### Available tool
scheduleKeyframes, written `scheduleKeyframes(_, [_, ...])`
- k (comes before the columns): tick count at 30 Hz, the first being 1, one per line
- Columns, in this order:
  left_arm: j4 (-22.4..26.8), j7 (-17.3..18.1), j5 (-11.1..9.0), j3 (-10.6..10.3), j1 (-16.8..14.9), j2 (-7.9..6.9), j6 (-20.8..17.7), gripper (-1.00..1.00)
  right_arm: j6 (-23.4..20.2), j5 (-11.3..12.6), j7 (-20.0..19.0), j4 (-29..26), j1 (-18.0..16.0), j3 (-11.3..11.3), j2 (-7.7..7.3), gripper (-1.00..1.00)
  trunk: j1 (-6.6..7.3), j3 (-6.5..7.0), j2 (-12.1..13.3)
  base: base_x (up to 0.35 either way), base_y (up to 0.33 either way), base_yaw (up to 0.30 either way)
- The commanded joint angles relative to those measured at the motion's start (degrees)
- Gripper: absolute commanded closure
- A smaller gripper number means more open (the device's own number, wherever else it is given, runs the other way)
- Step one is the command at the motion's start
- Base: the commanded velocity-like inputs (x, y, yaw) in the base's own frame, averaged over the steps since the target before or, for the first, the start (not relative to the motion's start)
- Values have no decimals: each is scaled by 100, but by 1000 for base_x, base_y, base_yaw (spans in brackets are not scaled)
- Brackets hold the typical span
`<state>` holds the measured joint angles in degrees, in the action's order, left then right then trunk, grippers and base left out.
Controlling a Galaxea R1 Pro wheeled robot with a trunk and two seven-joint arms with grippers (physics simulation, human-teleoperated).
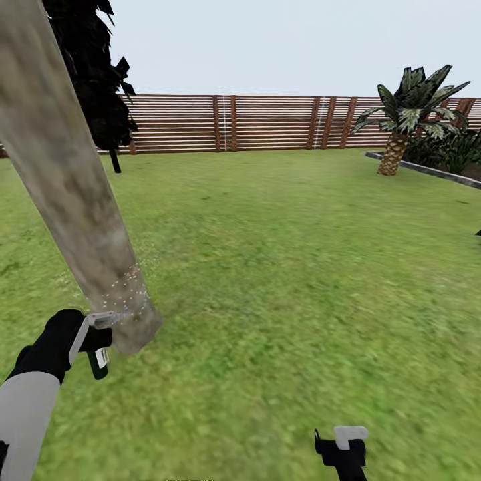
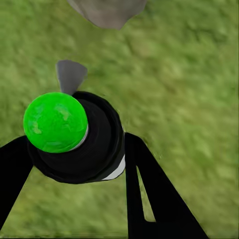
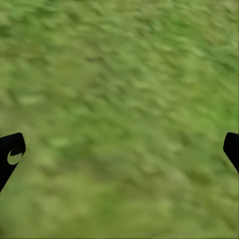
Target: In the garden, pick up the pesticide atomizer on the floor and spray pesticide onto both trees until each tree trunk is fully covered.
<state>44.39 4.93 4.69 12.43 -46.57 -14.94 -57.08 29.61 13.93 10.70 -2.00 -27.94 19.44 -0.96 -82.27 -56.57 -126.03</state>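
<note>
Left claw [image 1: 93,337], lower left of the head frame, is clamped on the pesticide atomizer [image 1: 100,357]; the bottle sits just beside the base of the tree trunk [image 1: 67,187]. The trunk runs diagonally from upper left down to where it meets the grass. In the left wrist view the black bottle [image 2: 94,144], capped by a green ball, fills the space between the two dark fingers [image 2: 149,194].

Whitish pesticide specks [image 1: 127,290] are scattered over the lowest part of the trunk only; the upper length looks bare.

Right claw [image 1: 342,444], bottom centre-right, is spread wide over grass with nothing in it; in its wrist view the fingertips [image 3: 11,152] sit at opposite edges.

Risks, as I judge them:
- Coverage stalls low if the arm is not raised; most of the trunk is unsprayed.
- Nozzle is very near the bark; a nudge could knock the bottle askew in the grip.
- Far side of the trunk is hidden, so its coverage cannot be checked.
- A second tall tree is in view, dark-leaved, behind the trunk; also fence [image 1: 267,123] and palm [image 1: 407,113].
</note>
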Motion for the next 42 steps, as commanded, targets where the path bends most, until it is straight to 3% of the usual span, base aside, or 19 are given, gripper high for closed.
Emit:
scheduleKeyframes(1, [-20,52,48,14,57,-12,-8,100,10,40,19,-2,-1,51,-1,-100,1,-5,-2,2,-21,277])
scheduleKeyframes(3, [-40,51,50,15,333,-18,33,100,10,40,19,-2,-1,51,-1,-100,1,-5,-2,1,-6,235])
scheduleKeyframes(6, [-45,52,50,3,422,-18,45,100,10,40,19,-2,-1,51,-2,-100,1,-5,-2,83,-1,61])
scheduleKeyframes(12, [-53,52,42,1,911,9,138,100,15,40,27,-2,-1,51,-9,-100,1,-5,-2,201,0,3])
scheduleKeyframes(25, [-70,61,-33,-13,1036,71,264,100,12,40,28,-2,-1,51,-10,-100,1,-5,-2,134,0,0])
scheduleKeyframes(31, [-113,150,-20,-20,1351,145,1202,100,10,40,28,-2,-1,51,-10,-100,1,-5,-2,-169,0,0])
scheduleKeyframes(34, [-102,325,5,-26,1825,89,1977,100,10,40,28,-2,-1,51,-10,-100,1,-5,-2,-336,0,0])
scheduleKeyframes(35, [-84,468,12,-18,2018,31,2293,100,10,40,28,-2,-1,49,-10,-100,1,-5,-2,-341,0,0])
scheduleKeyframes(36, [-48,1172,23,-36,2405,-212,2991,100,10,40,28,-2,-1,48,-10,-100,1,-5,-2,-341,0,0])
scheduleKeyframes(37, [-20,2609,45,-41,2806,-648,3916,100,14,40,28,-2,-1,45,-10,-100,1,-5,-2,-342,0,0])
scheduleKeyframes(38, [-18,3364,50,-45,2902,-911,4360,100,16,35,23,-2,-1,47,-18,-100,1,-5,-2,-342,0,0])
scheduleKeyframes(40, [-13,4344,174,-47,2954,-1176,4722,100,13,1,19,-2,-1,53,-42,-100,1,-5,-2,-342,0,0])
scheduleKeyframes(41, [-11,4790,417,-47,2958,-1246,4800,100,11,-140,1,-5,-1,84,-52,-100,1,-5,-2,-342,0,0])
scheduleKeyframes(42, [-10,5207,822,-42,2949,-1280,4840,100,8,-483,-83,-19,-1,246,-57,-100,1,-5,-2,-342,0,0])
